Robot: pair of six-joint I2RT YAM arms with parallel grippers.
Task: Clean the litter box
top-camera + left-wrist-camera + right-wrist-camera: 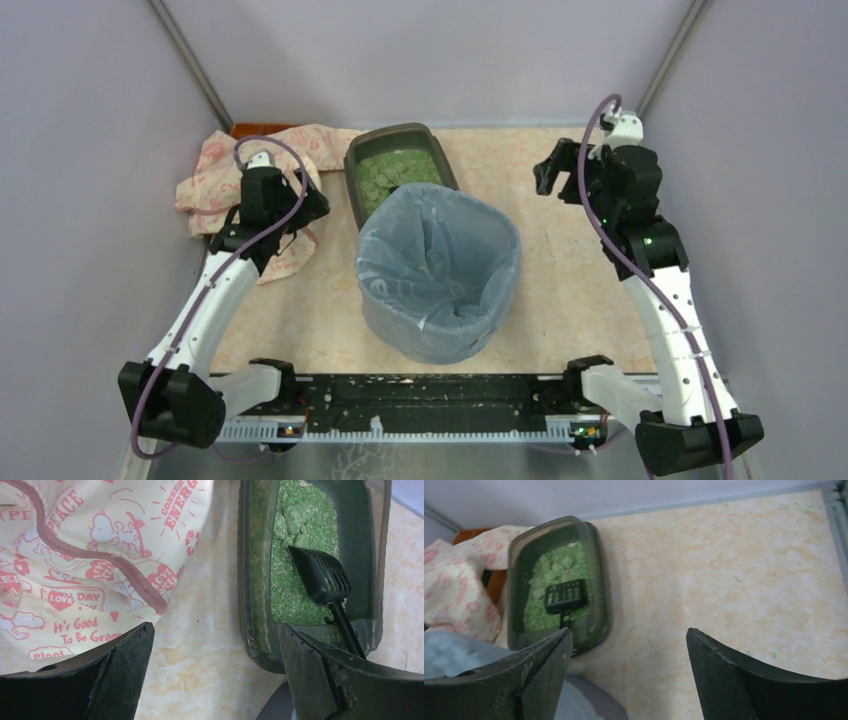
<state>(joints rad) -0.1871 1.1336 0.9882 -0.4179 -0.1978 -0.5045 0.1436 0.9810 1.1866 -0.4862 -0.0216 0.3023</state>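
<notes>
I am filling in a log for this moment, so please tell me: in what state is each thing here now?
litter box: holds green litter with clumps.
scoop: lying on the litter inside the box, not held.
bin: upright, open on top, lined with a bag.
cloth: crumpled, beside the litter box.
left gripper: open, empty.
right gripper: open, empty.

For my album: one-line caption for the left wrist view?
Open left gripper poised between a printed cloth and the litter box, black scoop lying in its litter.
</notes>
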